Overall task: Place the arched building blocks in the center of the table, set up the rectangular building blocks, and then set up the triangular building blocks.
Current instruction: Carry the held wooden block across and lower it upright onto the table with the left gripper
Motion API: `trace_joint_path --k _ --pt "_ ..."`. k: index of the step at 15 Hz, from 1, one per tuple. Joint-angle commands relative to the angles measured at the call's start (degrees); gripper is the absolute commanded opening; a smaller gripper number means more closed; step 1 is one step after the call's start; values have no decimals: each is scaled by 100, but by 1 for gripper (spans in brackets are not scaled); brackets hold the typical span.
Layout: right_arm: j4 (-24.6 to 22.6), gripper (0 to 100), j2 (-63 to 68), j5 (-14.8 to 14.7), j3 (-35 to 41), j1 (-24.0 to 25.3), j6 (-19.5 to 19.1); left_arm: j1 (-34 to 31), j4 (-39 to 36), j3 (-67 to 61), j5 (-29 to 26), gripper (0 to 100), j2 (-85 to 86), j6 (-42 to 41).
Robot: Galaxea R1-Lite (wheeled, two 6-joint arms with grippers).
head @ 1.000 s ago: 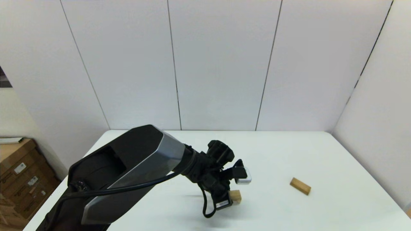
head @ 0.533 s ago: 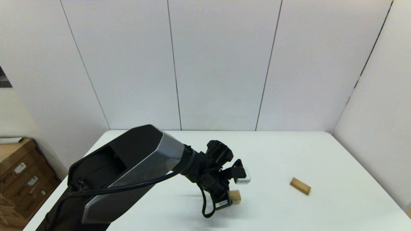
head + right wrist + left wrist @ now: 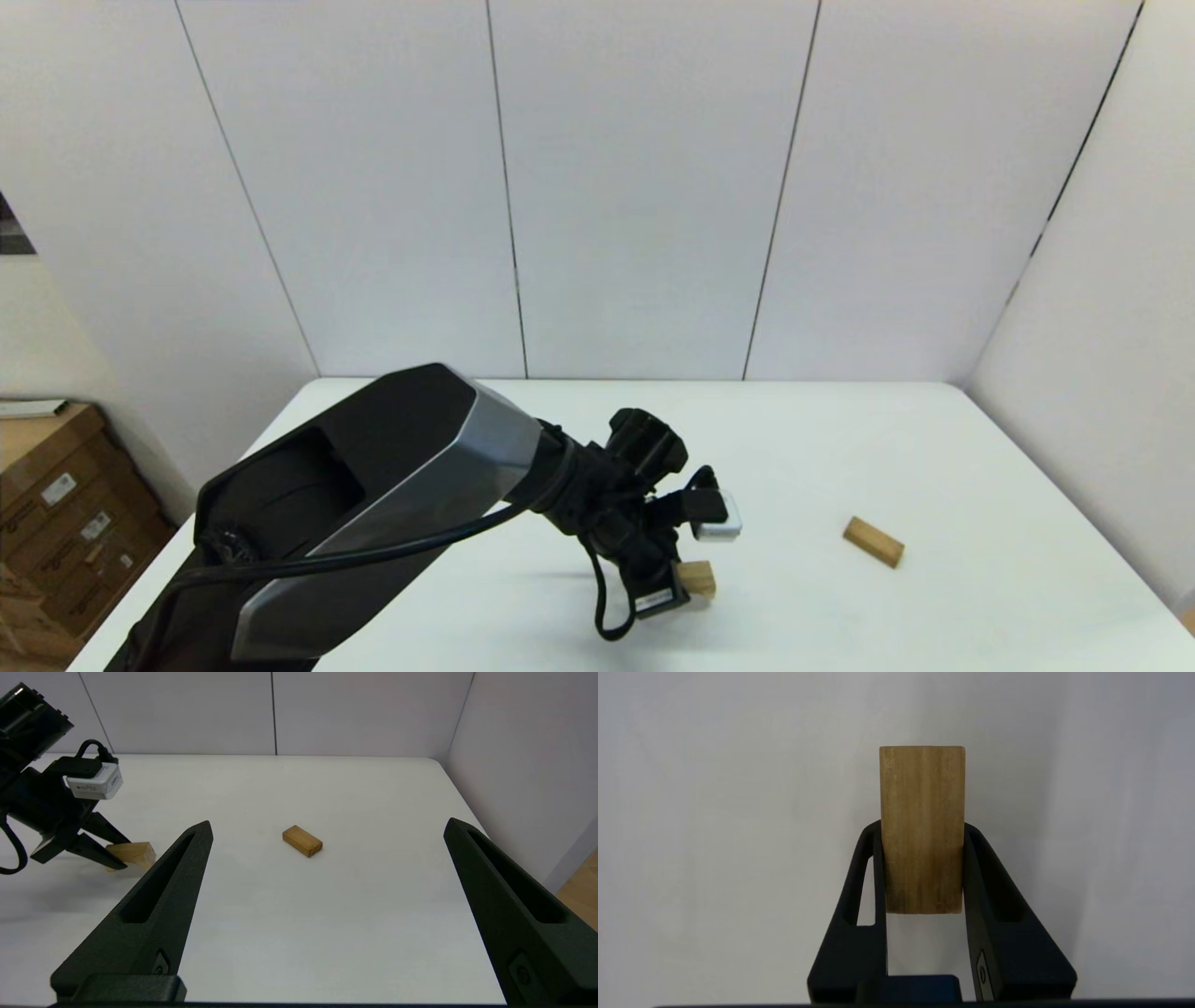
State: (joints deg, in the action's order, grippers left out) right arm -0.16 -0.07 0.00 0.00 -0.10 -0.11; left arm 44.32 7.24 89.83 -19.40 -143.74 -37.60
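Observation:
My left gripper [image 3: 689, 586] is shut on the arched block [image 3: 700, 577], a light-tan block at the middle of the white table [image 3: 840, 439]. In the left wrist view the block [image 3: 922, 812] shows only a flat face between my fingers [image 3: 866, 868]; its cut-out is hidden. It hangs at or just above the tabletop; contact cannot be told. The rectangular block [image 3: 873, 541] lies flat to the right, also seen as a solid cuboid [image 3: 302, 841]. My right gripper [image 3: 327, 825] is open, held well above the table at the near right side. The triangular block is out of view.
White wall panels [image 3: 635, 187] close off the table's far side and right side. Cardboard boxes [image 3: 56, 523] stand on the floor beyond the table's left edge. My left arm's big black and silver link [image 3: 373, 504] covers the near left part of the table.
My left gripper has moved a little to the right and toward the near edge, carrying the arched block with it. The rectangular block has not moved.

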Motion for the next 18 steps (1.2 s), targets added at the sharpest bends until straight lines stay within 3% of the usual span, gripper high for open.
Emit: trace_joint_path --k 1,18 --pt "-2 100 7 0 0 1 2 68 -3 -18 -20 0 57 -46" --pt "-2 100 7 0 0 1 2 24 243 -300 -29 0 144 -310"
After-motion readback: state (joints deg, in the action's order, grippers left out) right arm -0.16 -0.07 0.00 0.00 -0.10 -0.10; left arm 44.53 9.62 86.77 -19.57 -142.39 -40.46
